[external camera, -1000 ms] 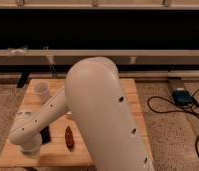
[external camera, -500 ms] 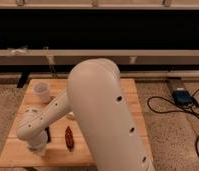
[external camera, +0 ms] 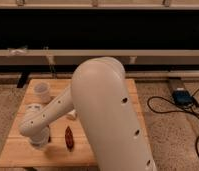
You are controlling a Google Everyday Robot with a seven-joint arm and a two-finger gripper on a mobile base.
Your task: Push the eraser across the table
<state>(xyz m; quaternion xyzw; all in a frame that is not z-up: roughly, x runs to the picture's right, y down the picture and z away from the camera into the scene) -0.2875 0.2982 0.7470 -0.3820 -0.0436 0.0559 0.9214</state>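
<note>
- Eraser, a dark block, was partly in sight on the table (external camera: pixel 15 154); it lay just behind the gripper fingers, toward 8 o'clock.
- The gripper (external camera: pixel 39 145) hung low toward the table's 8 o'clock, fingers pressed together, pinching nothing that showed.
- Progress was hard to judge: with the eraser partly hidden, the push looked either under way or yet to be done.
- One container showed, a white cup (external camera: pixel 42 91) at 10 o'clock; its inside could not be seen.
- A dark red pepper-like thing (external camera: pixel 69 137) lay toward 6 o'clock, with a small white block (external camera: pixel 71 115) near the centre.
</note>
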